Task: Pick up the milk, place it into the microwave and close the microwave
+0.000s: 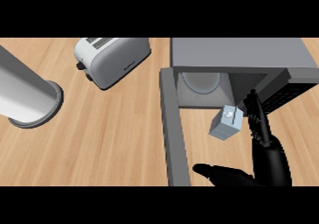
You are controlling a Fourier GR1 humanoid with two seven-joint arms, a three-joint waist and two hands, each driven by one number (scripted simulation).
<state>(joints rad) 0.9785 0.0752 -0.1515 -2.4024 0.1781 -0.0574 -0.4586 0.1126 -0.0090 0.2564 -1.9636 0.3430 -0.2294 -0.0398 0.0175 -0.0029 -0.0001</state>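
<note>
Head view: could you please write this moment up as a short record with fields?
microwave: on wooden counter, cavity open
microwave door: swung fully open toward the robot
milk: upright carton at the cavity's mouth, in front of the opening
right hand: fingers straight, against the carton's right side
left hand: not in view
toaster: left of the microwave
grey cylinder: far left

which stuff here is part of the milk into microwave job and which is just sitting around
Part of the job:
- milk carton
- microwave, with its open door
- right hand, fingers straight beside the carton

Just lying about:
- toaster
- grey cylinder
</note>
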